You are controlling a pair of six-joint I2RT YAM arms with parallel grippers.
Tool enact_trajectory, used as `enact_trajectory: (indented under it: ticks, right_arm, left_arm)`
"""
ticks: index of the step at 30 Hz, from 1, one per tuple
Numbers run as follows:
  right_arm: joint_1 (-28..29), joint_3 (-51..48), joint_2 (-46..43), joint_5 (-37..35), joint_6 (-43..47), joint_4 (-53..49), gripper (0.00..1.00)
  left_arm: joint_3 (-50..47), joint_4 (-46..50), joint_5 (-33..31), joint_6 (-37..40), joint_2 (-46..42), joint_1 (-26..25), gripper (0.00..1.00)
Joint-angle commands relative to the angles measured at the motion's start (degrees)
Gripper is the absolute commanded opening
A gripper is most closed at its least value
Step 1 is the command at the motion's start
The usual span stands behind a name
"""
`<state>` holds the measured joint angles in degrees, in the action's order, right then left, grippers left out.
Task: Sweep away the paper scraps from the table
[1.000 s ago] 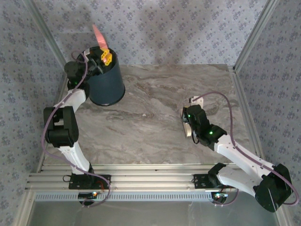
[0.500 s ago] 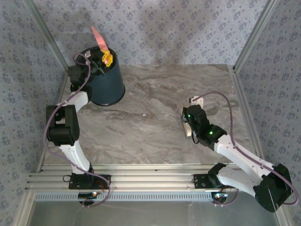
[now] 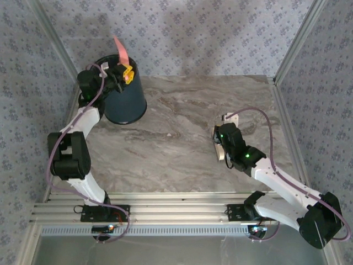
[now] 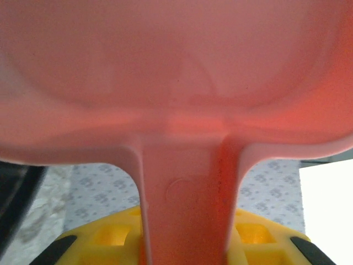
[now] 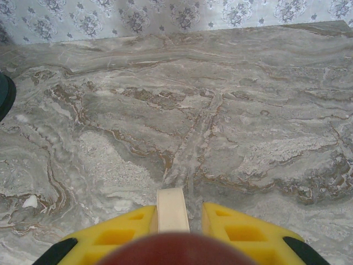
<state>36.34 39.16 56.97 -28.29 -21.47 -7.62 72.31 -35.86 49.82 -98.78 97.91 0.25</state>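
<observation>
My left gripper [image 3: 127, 72] is shut on the handle of a pink dustpan [image 3: 119, 48], holding it up over the open top of a dark bin [image 3: 126, 102] at the table's far left corner. In the left wrist view the dustpan [image 4: 176, 83] is seen from beneath, its handle running down between my yellow fingers [image 4: 265, 237]. My right gripper [image 3: 222, 148] hovers low over the right half of the table [image 3: 165, 138], shut on a cream brush handle [image 5: 172, 208]. The paper scraps are out of view. The marbled table [image 5: 231, 110] lies bare ahead of the right gripper [image 5: 179, 216].
Aluminium rails [image 3: 165, 210] run along the near edge by both arm bases. Patterned walls close the table in at the back and sides. The bin's dark edge [image 5: 4, 94] shows at the left of the right wrist view.
The left arm has shifted a little, carrying the dustpan slightly rightward and lower over the bin. The right arm has not moved.
</observation>
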Motion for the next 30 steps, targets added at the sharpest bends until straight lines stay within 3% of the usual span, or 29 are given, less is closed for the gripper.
enact_trajectory:
  ticks: [1, 15, 24, 30]
  right_arm:
    - [-0.01, 0.63, -1.33, -0.94, -0.72, 0.44, 0.0]
    - [-0.14, -0.18, -2.11, -0.91, -0.84, 0.37, 0.0]
    - [-0.27, -0.57, -2.65, -0.72, -0.78, 0.51, 0.0]
    - [-0.55, -1.27, -3.35, -0.57, -0.6, 0.93, 0.0]
  left_arm:
    - [4.54, 16.65, 1.45, 15.61, -4.5, -0.26, 0.0]
    - [19.98, 55.6, -3.7, 46.43, -7.48, -1.64, 0.0]
    - [30.0, 78.81, -12.4, 67.69, -6.26, -5.27, 0.0]
    - [31.79, 87.47, -19.46, 78.24, -6.14, -9.01, 0.0]
